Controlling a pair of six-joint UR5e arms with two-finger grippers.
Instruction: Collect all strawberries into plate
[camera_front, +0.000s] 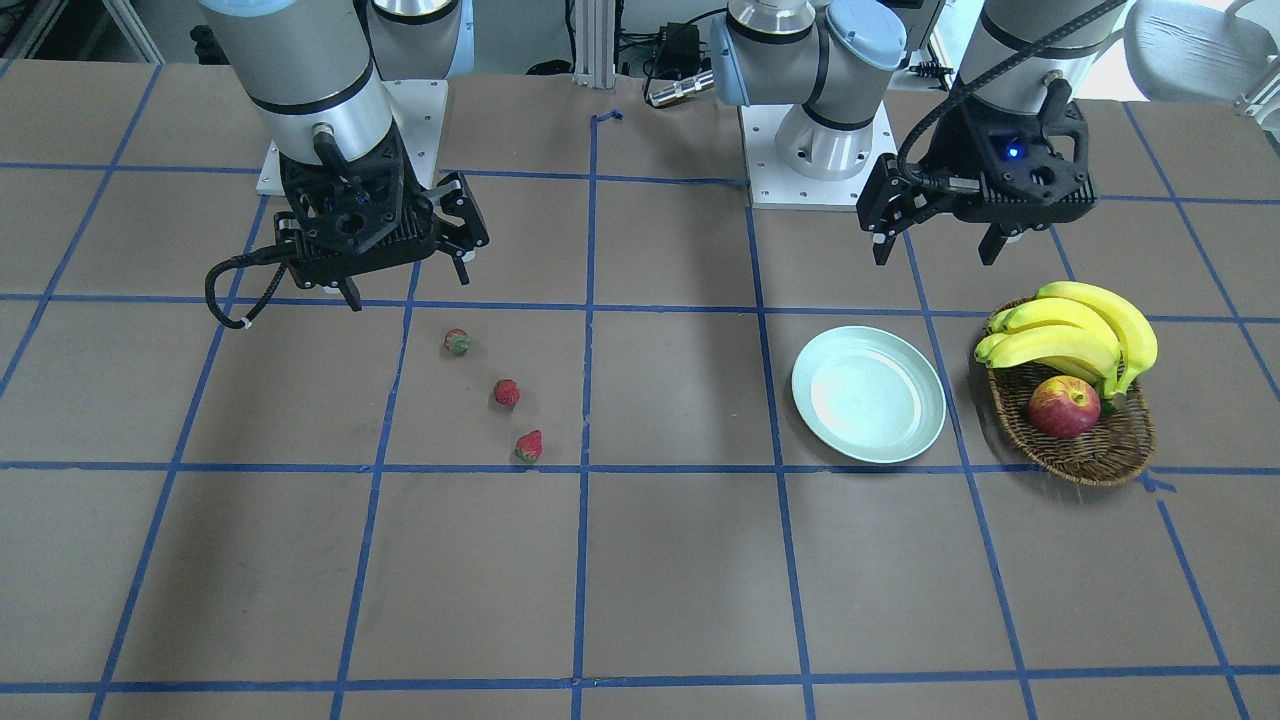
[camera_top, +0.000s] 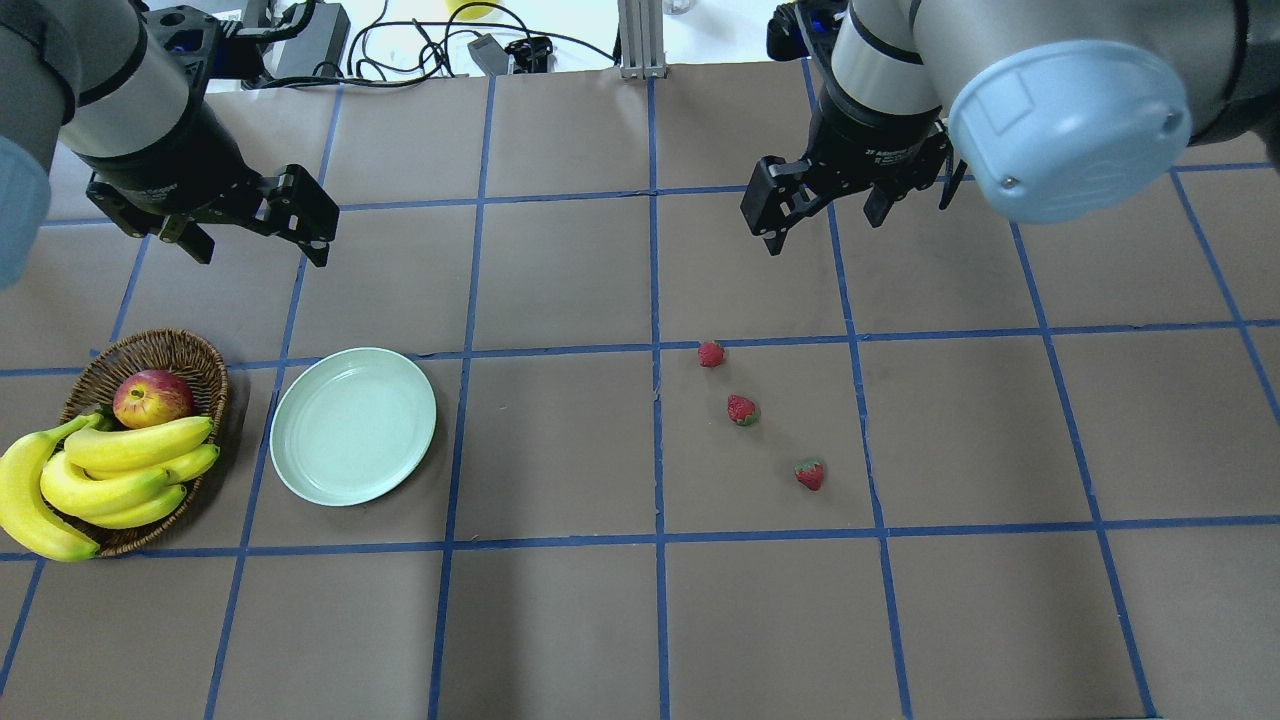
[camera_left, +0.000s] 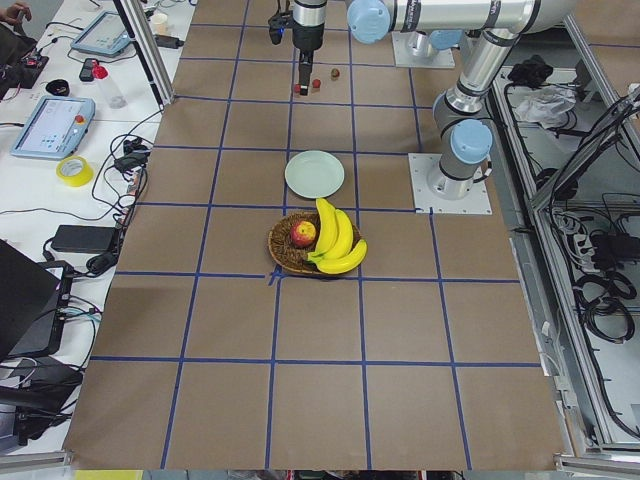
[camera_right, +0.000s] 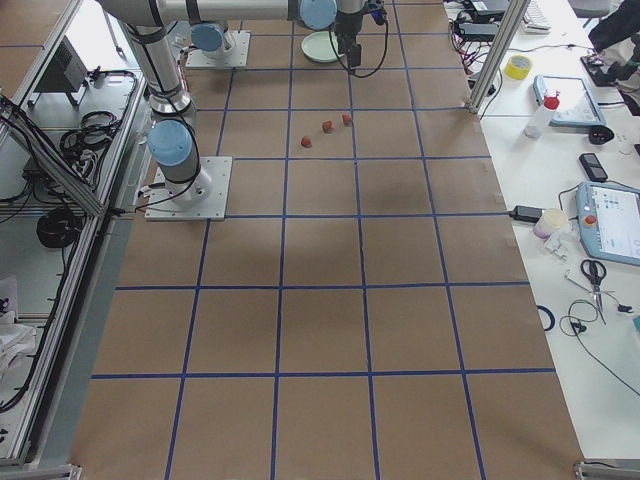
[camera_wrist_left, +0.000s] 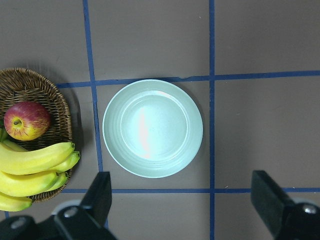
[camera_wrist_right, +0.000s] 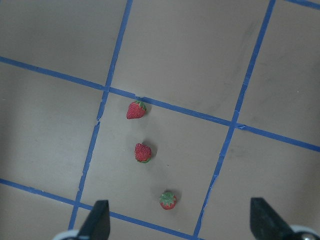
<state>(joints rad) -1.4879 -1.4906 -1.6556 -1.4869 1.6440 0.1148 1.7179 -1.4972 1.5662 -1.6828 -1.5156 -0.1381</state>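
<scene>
Three strawberries lie in a diagonal row on the brown table: one (camera_top: 711, 354), one (camera_top: 742, 410) and one (camera_top: 810, 474). The right wrist view shows them too: (camera_wrist_right: 136, 110), (camera_wrist_right: 143, 152), (camera_wrist_right: 168, 200). The mint-green plate (camera_top: 353, 425) is empty, also in the left wrist view (camera_wrist_left: 152, 128). My right gripper (camera_top: 825, 230) is open and empty, hovering above the table just behind the strawberries. My left gripper (camera_top: 260, 250) is open and empty, hovering behind the plate.
A brown wicker basket (camera_top: 190, 350) stands beside the plate on its outer side, holding a red-yellow apple (camera_top: 152, 398) and a bunch of bananas (camera_top: 100, 480). Blue tape lines grid the table. Cables and gear lie beyond the far edge.
</scene>
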